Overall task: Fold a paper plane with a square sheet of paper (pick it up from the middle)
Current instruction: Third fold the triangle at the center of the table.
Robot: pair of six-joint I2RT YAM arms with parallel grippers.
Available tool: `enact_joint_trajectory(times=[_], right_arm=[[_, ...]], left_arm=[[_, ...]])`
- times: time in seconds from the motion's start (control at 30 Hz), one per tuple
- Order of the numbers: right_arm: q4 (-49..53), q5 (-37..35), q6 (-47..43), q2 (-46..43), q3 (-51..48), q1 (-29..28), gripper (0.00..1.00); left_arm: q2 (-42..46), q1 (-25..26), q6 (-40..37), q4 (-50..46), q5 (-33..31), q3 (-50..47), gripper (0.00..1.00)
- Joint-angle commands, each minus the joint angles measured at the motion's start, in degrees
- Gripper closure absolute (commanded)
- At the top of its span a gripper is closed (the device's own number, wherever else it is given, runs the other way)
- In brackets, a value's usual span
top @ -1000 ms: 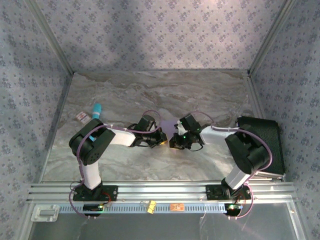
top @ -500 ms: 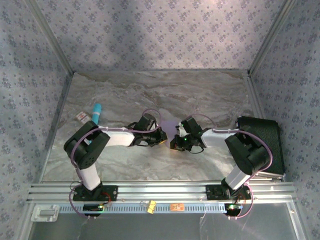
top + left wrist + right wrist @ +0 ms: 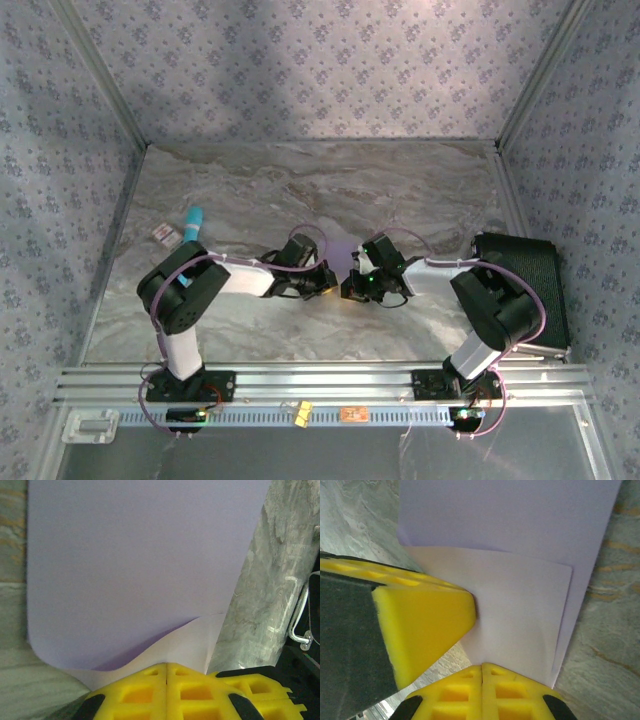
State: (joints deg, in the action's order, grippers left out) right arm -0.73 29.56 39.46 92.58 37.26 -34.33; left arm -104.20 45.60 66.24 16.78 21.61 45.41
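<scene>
**Lavender sheet held by the right gripper and pressed by the left at mid-table**

Lavender paper is what you will find at the middle of the marble table (image 3: pixel 300 190). The sheet of paper (image 3: pixel 145 565) lies mostly flat there, between the two arms. Its near edge is turned up and over, showing a paler underside.

Your left gripper (image 3: pixel 166 666) has its yellow pads pressed together. The pale flap runs right down under them, so it is pressing on the paper's folded edge. The fold curls in a soft arc just above the pads, and the rest of the sheet stretches away flat.

Your right gripper (image 3: pixel 481 667) is likewise closed, with its pads meeting on the pale flap at the bottom of the right wrist view. Just beside it, touching the flap from the left, sits a yellow wedge (image 3: pixel 425 615), most likely a finger of the left gripper.

From above, both wrists meet nose to nose over the near edge of the sheet, though the fingertips are too small there to read.

A teal tube (image 3: pixel 193 222) lies well apart at the left of the table. A black case (image 3: pixel 525 280) sits at the right edge.
</scene>
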Motion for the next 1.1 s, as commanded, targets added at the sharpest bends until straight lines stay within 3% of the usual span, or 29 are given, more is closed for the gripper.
enact_joint_trajectory(times=[0.0,0.4,0.7,1.07], right_arm=[[6.25,-4.51,-0.69,1.12,-2.74,-0.3,1.0],[7.03,-4.96,-1.42,0.69,-2.65,-0.57,1.0],[7.41,-5.13,-1.77,0.18,-2.59,-0.57,1.0],[6.6,-4.6,-2.01,0.33,-2.54,-0.57,1.0]], left_arm=[[-1.8,-2.76,-1.51,-2.32,-2.29,-1.11,0.94],[-1.77,-7.68,-7.16,-11.39,-2.49,4.2,0.94],[-2.83,-12.57,-8.79,-11.26,-0.27,3.52,0.95],[-0.76,-14.6,-10.47,-11.98,1.91,5.46,0.93]])
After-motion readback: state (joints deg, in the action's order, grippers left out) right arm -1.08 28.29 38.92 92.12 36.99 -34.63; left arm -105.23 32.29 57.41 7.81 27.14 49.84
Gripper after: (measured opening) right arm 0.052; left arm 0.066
